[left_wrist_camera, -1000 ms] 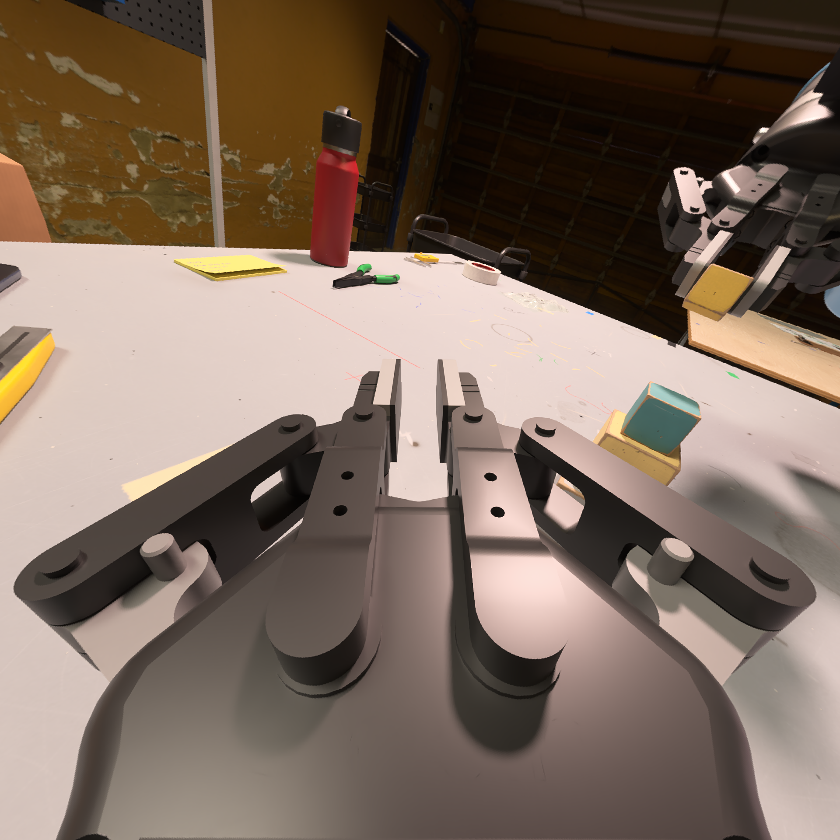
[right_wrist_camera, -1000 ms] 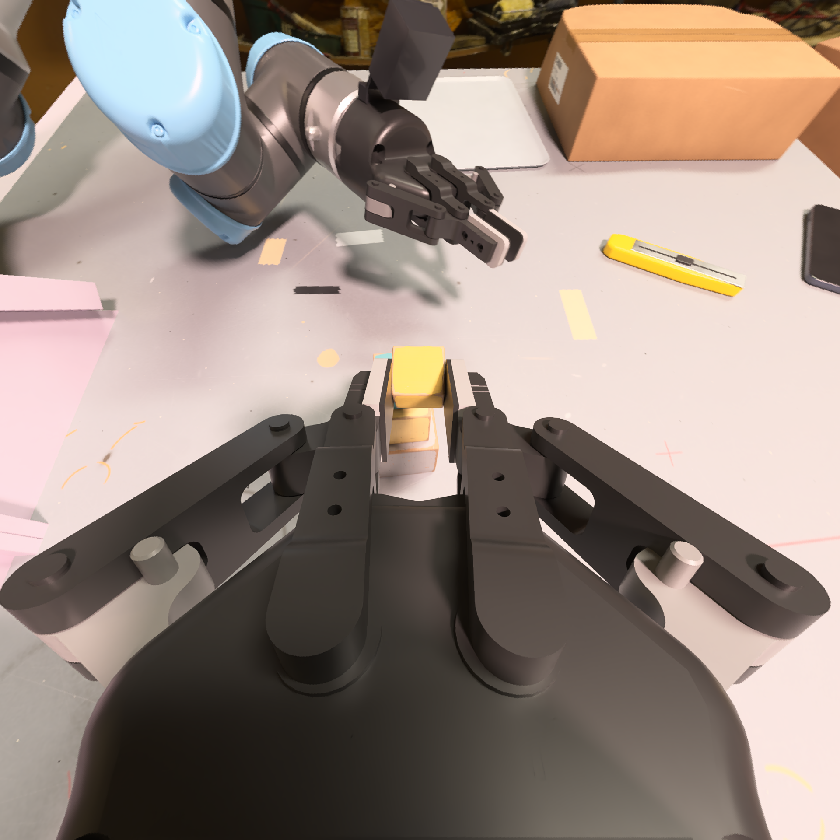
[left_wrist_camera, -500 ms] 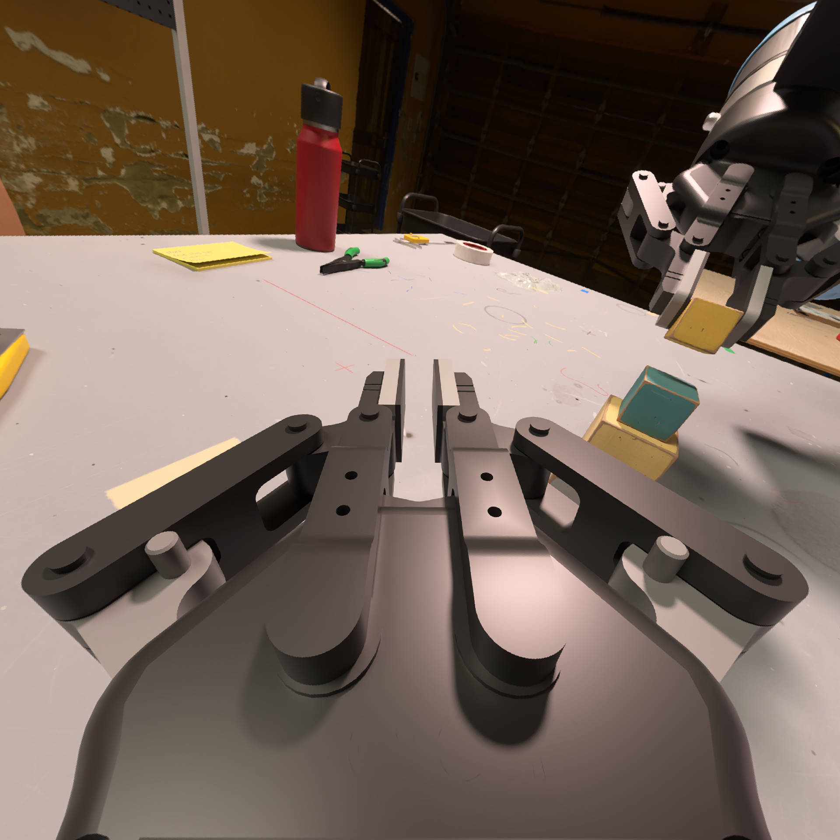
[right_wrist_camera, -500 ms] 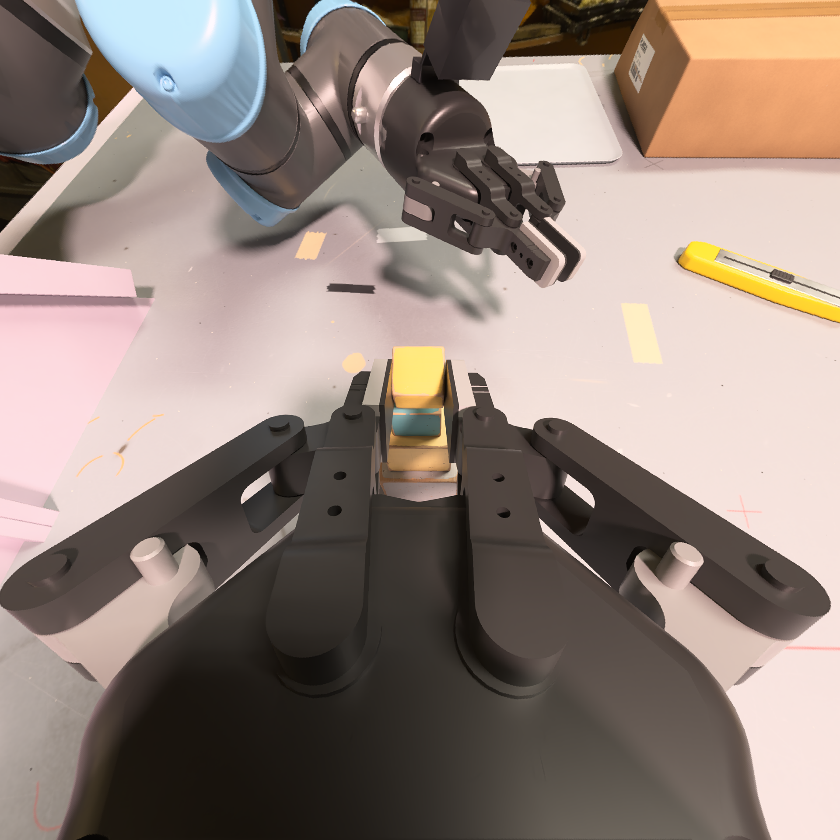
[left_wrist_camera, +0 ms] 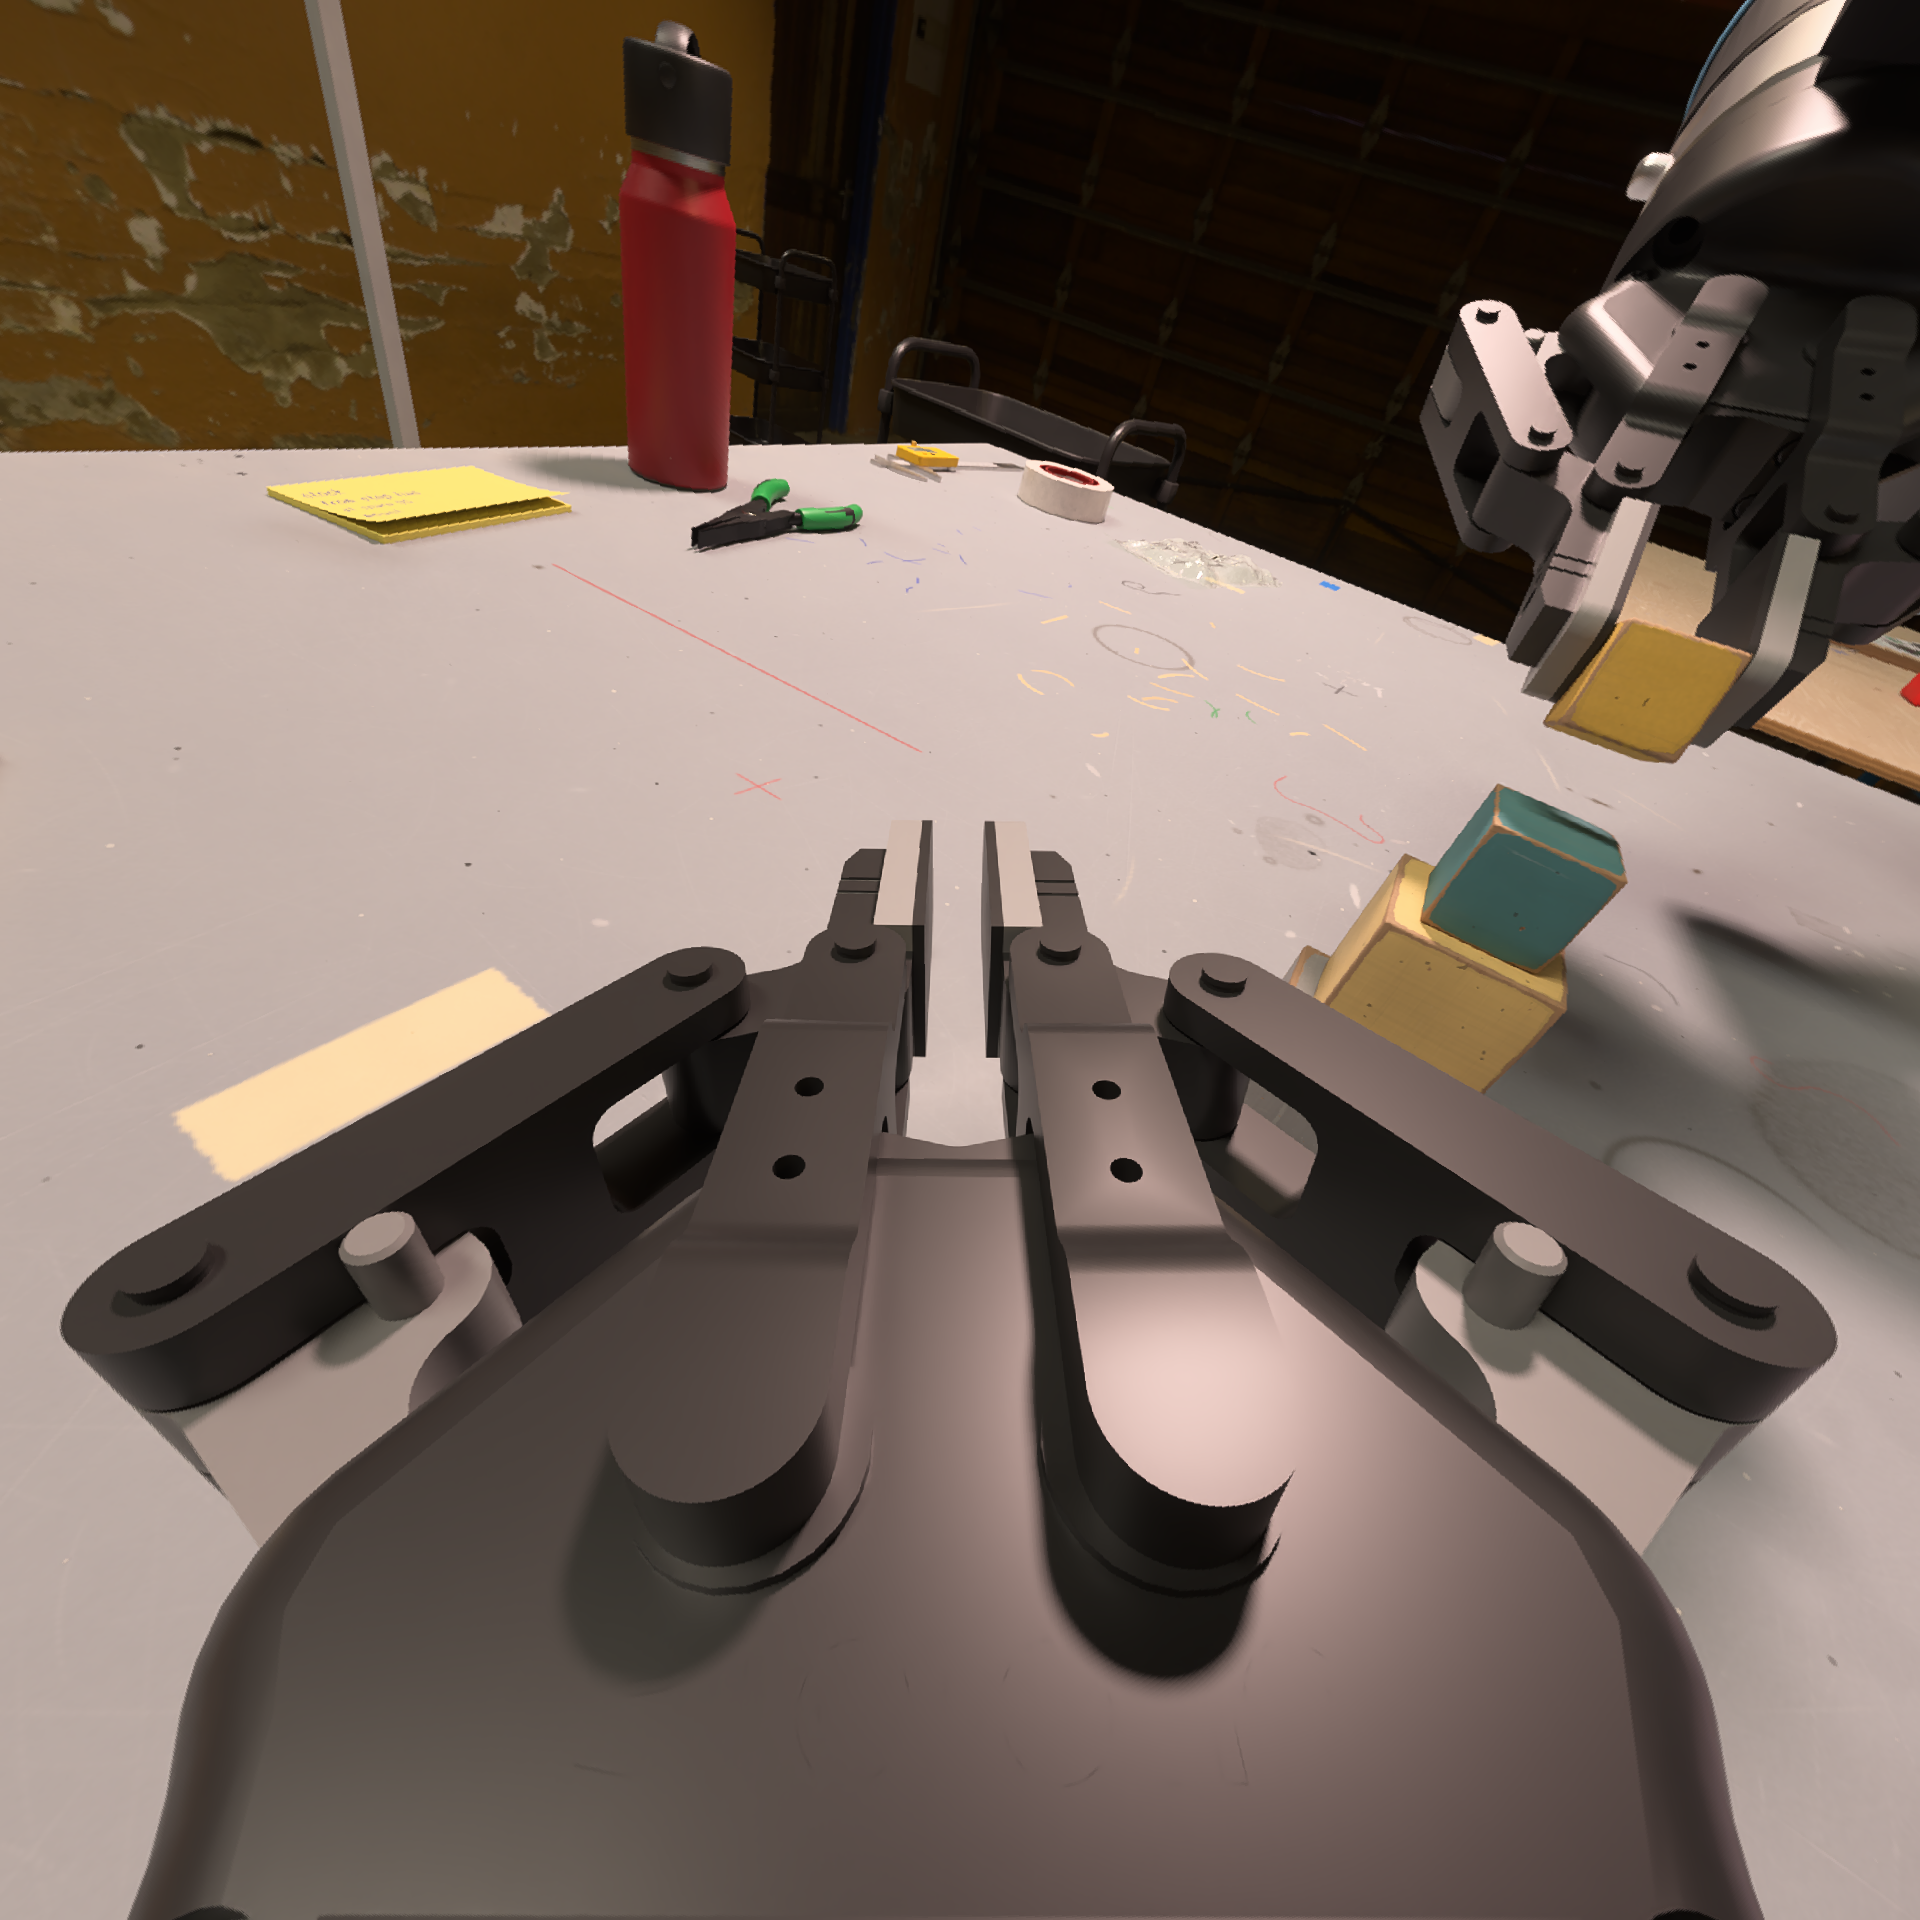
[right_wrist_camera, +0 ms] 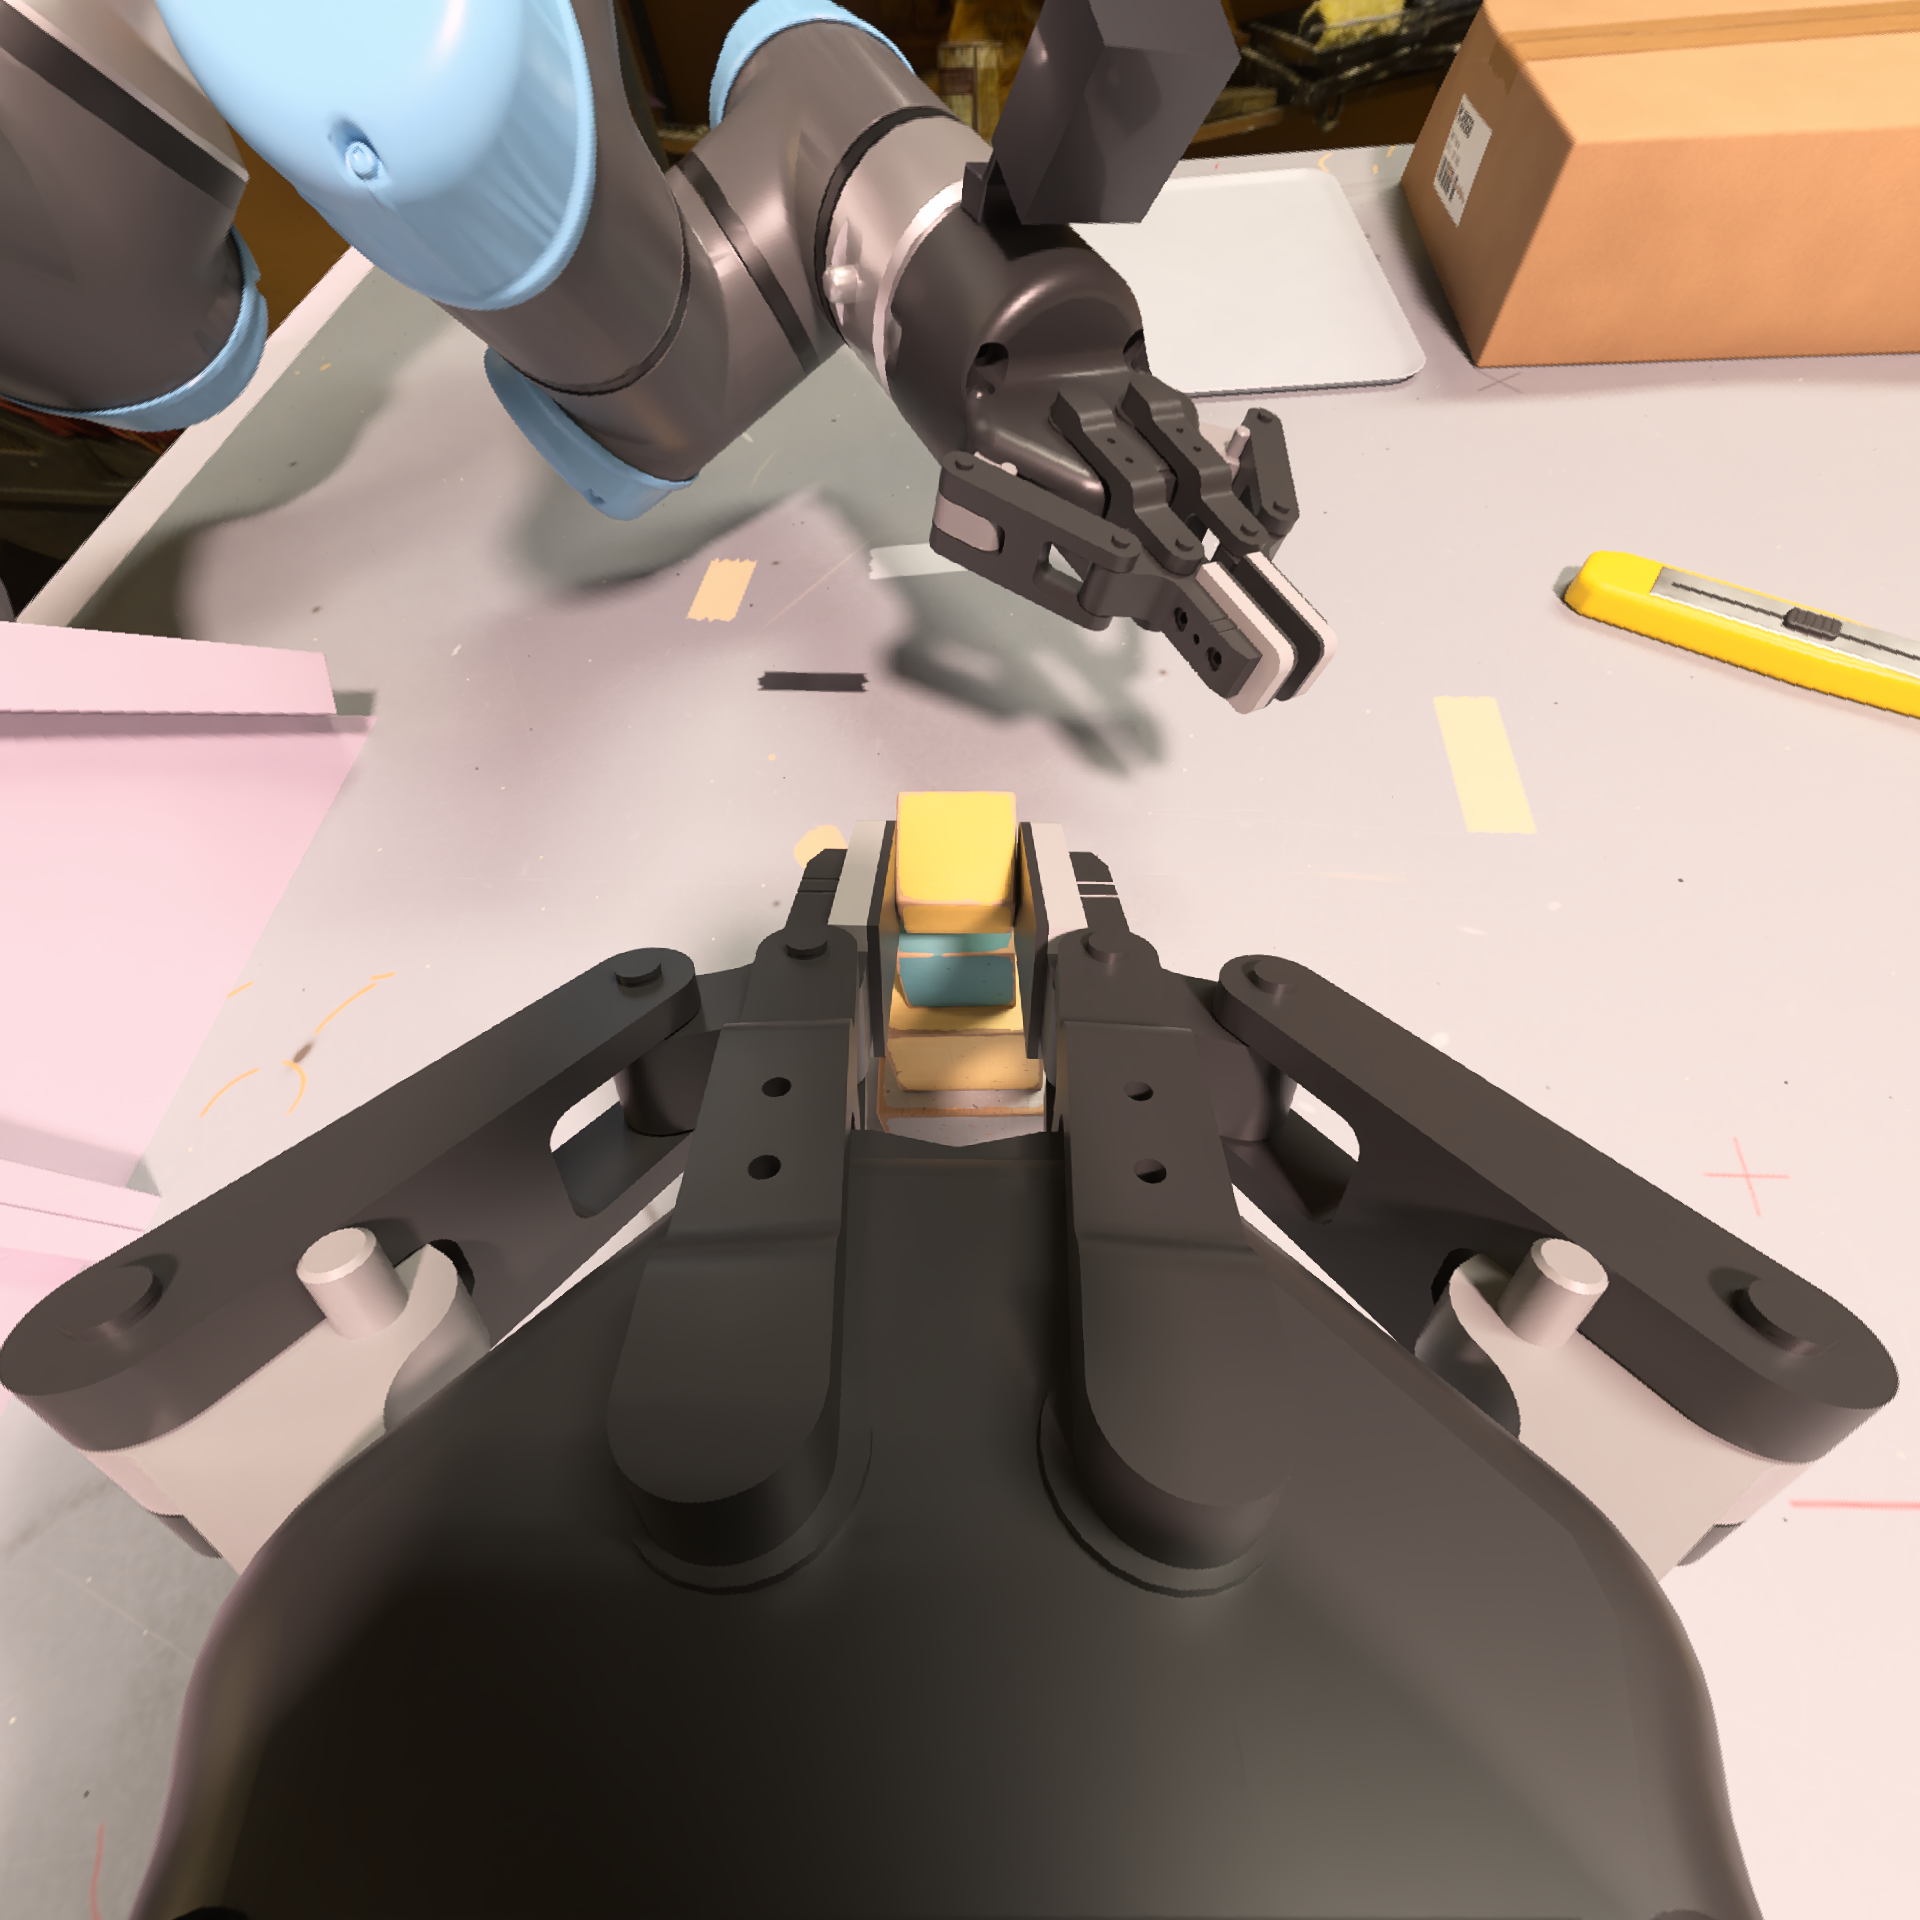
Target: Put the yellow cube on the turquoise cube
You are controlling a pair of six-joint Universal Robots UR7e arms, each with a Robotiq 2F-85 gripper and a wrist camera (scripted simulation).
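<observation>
the right gripper (right_wrist_camera: 956, 883) is pinching the yellow cube (right_wrist_camera: 954, 862) between its pads and holding it in the air just above the turquoise cube (right_wrist_camera: 954, 982), not touching it. the turquoise cube is sitting tilted on top of a larger tan block (left_wrist_camera: 1439, 992), which is resting on the grey table (left_wrist_camera: 520, 779). just left of the turquoise cube, the left gripper (left_wrist_camera: 956, 873) is hanging low over the table with its fingers drawn almost together, only a narrow slit between the pads, and gripping nothing. a pale tape strip (left_wrist_camera: 353, 1070) is lying left of the turquoise cube, beyond the left gripper. well behind the turquoise cube, pliers with green handles (left_wrist_camera: 774, 520), a red bottle (left_wrist_camera: 675, 281), a yellow notepad (left_wrist_camera: 421, 502) and a tape roll (left_wrist_camera: 1065, 488) are resting near the table's far edge
</observation>
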